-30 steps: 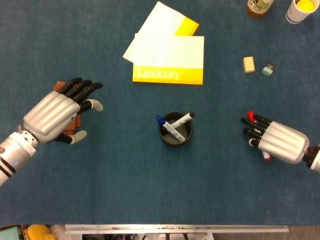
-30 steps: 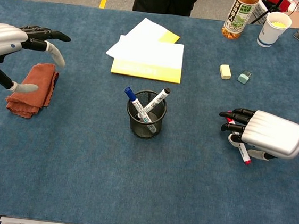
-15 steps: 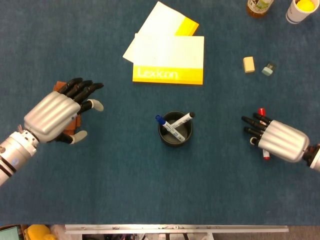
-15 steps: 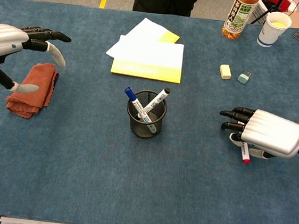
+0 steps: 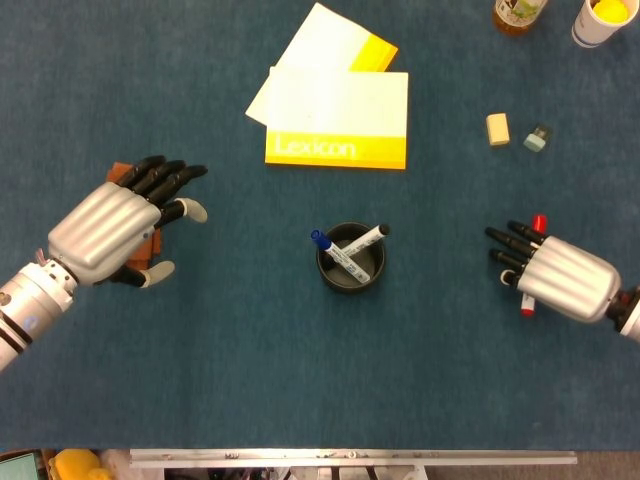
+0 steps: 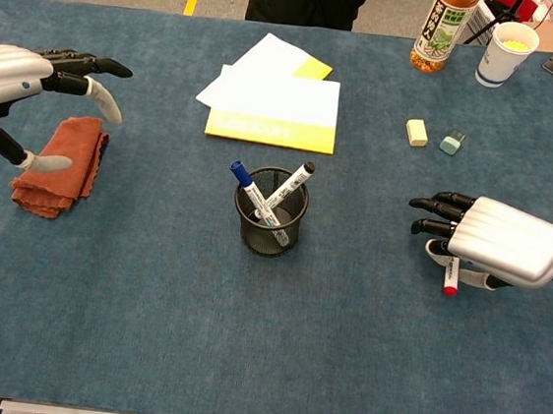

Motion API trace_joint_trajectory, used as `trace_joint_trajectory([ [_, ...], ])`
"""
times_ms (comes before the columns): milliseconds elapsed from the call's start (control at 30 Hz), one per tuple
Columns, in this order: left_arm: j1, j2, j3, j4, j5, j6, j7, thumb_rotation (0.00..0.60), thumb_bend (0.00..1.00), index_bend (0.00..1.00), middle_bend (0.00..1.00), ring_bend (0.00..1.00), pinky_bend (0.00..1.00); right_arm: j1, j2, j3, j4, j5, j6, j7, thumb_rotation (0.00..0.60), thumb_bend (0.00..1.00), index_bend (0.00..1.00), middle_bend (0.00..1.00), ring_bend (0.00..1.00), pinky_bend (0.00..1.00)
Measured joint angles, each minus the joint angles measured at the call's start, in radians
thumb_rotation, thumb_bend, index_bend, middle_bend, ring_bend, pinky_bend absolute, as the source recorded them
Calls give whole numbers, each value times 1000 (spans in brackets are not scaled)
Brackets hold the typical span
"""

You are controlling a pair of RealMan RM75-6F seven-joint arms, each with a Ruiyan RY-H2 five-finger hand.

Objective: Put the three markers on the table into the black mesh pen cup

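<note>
Standing in the black mesh pen cup (image 5: pixel 350 258), two markers are counted: one blue-capped (image 6: pixel 243 180), one black-capped (image 6: pixel 297 179). The third, a red marker (image 5: pixel 537 225), is seen under the right hand (image 5: pixel 560 276), whose fingers are curled around it in a grasp. The cup is placed well left of that hand. The left hand (image 5: pixel 110 225) is held released, fingers spread, over one brown cloth (image 6: pixel 61 163).

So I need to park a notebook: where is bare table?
The near strip below the pen cup is bare between both hands. The far right is crowded: erasers, bottle, paper cup.
</note>
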Motion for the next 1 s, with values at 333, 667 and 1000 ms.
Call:
trace_joint_trajectory([
  [333, -6, 3, -7, -9, -8, -8, 8, 600, 253, 296, 35, 0, 0, -10, 51, 47, -125, 38, 70, 15, 600, 337, 608, 310, 90, 186],
  [667, -15, 4, -19, -18, -28, -21, 24, 600, 253, 296, 34, 0, 0, -9, 133, 116, -397, 101, 118, 100, 600, 331, 617, 315, 90, 186],
  [1000, -14, 9, -20, -28, -27, -20, 34, 600, 253, 296, 34, 0, 0, 45, 174, 187, -673, 177, 20, 208, 600, 329, 617, 315, 90, 186],
])
